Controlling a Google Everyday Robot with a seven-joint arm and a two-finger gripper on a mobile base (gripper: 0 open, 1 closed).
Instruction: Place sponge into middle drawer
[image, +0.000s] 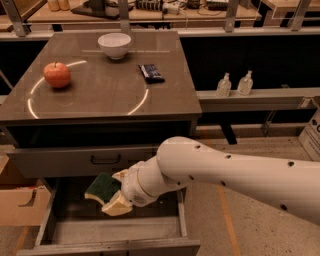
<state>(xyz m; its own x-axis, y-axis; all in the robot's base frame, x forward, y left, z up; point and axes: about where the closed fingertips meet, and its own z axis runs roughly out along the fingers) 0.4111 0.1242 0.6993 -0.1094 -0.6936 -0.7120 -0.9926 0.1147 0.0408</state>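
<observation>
**Q:** Where is the sponge (104, 186), and how does it lie?

**A:** You find it in the air above the open middle drawer (115, 231), over the left half of the drawer's floor and clear of it. Its dark green scrub face is turned up and tilted toward the drawer's left wall, with the pale yellow foam beneath. Its long axis runs roughly across the drawer's width, dipping on the left.

**Q:** And the gripper (118, 198)?

**A:** You see it above the drawer's centre, clamped on the sponge's right end, the fingers pressed into the foam. The arm (235, 172) enters from the drawer's right, slopes down leftward, and ends in a wrist bent toward the drawer's interior.

**Q:** What borders the drawer?

**A:** Directly above its back edge you see the closed drawer front (60, 161) with a black loop handle (105, 160).
</observation>
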